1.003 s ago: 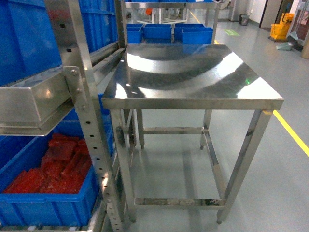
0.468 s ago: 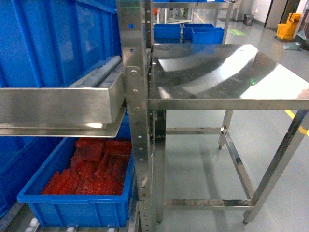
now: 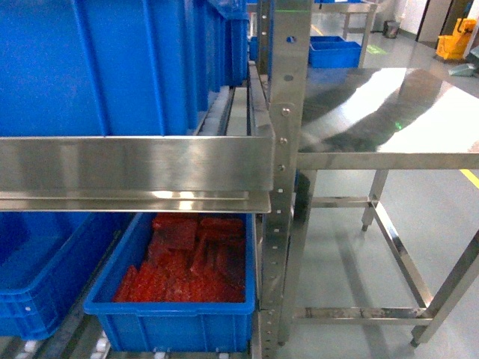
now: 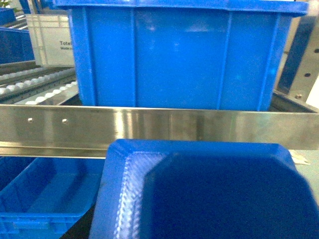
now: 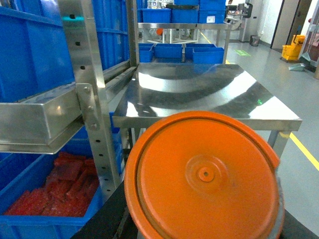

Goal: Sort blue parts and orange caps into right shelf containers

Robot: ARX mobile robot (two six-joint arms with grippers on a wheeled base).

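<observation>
Big stainless shelf (image 3: 281, 112) fills the left of the head view, its upright post standing right beside a steel table (image 3: 404, 112) on the right. On the upper level sits a large blue container (image 3: 112, 67), tall and glossy, behind the shelf's front rail; the left wrist view shows the same kind of bin (image 4: 179, 55) square-on above that rail, with white rollers (image 4: 35, 89) running off to its left. Down below, a lower blue bin (image 3: 172, 325) is packed with red parts (image 3: 187, 262), and another blue bin (image 3: 37, 284) sits just beside it on the left.

Now the wrists. Close under the left wrist camera, a blue part (image 4: 204, 194) takes up the bottom of the frame, blurred and dark in the middle. Close under the right wrist camera, an orange cap (image 5: 204, 177) shows its round flat face, covering the lower half of that view.

The claws themselves? How far each stands open cannot be told, but each most likely grips its piece.
</observation>
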